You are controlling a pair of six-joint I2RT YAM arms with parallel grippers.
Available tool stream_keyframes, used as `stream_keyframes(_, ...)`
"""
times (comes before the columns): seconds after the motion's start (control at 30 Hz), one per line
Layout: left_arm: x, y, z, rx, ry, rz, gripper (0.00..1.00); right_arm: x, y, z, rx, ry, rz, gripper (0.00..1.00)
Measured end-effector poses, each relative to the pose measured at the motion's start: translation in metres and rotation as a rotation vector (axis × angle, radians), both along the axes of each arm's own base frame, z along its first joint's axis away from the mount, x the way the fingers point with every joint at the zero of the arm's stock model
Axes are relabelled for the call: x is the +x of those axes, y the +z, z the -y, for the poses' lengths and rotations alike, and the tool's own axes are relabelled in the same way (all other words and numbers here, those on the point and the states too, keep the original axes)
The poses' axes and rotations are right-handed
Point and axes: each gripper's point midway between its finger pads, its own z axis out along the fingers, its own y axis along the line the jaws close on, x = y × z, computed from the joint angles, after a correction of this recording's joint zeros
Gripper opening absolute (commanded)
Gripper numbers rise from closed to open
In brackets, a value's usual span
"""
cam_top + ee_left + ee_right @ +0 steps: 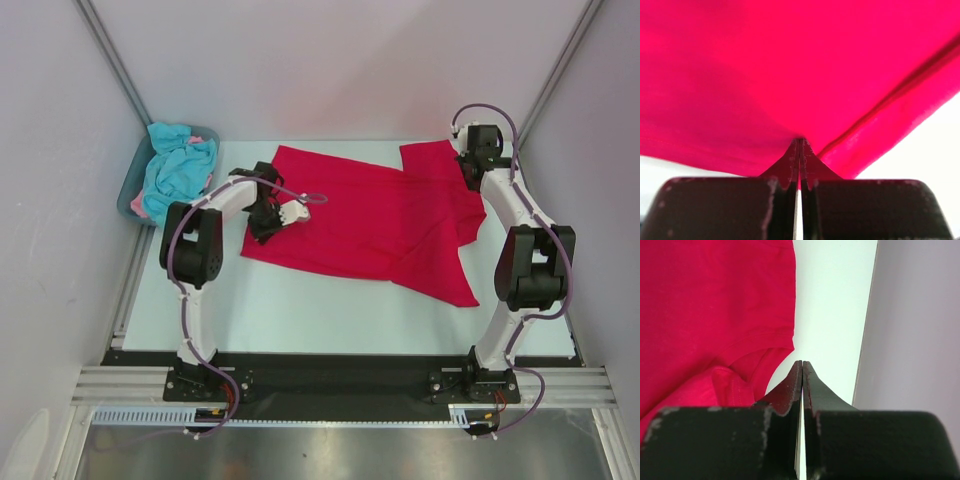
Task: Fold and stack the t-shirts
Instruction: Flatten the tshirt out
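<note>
The bright crimson red cloth t-shirt (380, 215) is lying opened out across the middle and right of the pale worktop (300, 310), mostly flat, with wrinkles and its near right corner trailing towards the arms. No crease is being shown in it yet, so the first fold is being judged as only now starting.

Its left edge is being pinched by the left claw (290, 212). In the left wrist view the jaws are pressed together and the red cloth is being drawn up to a point at the tips. At the far right corner, by a sleeve, the right claw (470, 170) is being held closed too. The right wrist view puts its tips right at the sleeve hem, but whether any cloth is being caught there cannot be told.

Further out, at the far left corner, turquoise-blue cloth t-shirts (180, 172) and a pink cloth t-shirt (137, 205) are being kept bunched, unfolded, in the grey-blue plastic tub (128, 190). No folded pile is being seen anywhere, so nearly all the folding and all the stacking are being judged as left to do.
</note>
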Motion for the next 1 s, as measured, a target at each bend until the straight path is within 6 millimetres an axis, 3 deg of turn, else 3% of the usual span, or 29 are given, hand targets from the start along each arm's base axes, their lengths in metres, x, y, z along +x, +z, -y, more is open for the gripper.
stream_keyframes(0.2, -0.012, -0.001, -0.009, 0.010, 0.006, -0.060, 0.00, 0.003, 0.006, -0.001, 0.001, 0.002, 0.015, 0.00)
stream_keyframes(0.4, -0.031, -0.002, -0.034, 0.027, 0.043, -0.148, 0.00, 0.006, 0.012, -0.003, 0.001, 0.006, 0.029, 0.00)
stream_keyframes(0.67, -0.058, -0.002, -0.063, 0.057, 0.084, -0.263, 0.01, 0.009, 0.008, -0.003, 0.001, 0.007, 0.022, 0.00)
stream_keyframes(0.93, -0.085, -0.002, -0.079, 0.120, 0.065, -0.364, 0.00, 0.009, 0.007, -0.004, 0.002, 0.008, 0.019, 0.00)
stream_keyframes(1.0, -0.088, -0.002, -0.081, 0.133, 0.067, -0.390, 0.09, 0.009, 0.004, -0.005, 0.009, 0.015, 0.010, 0.00)
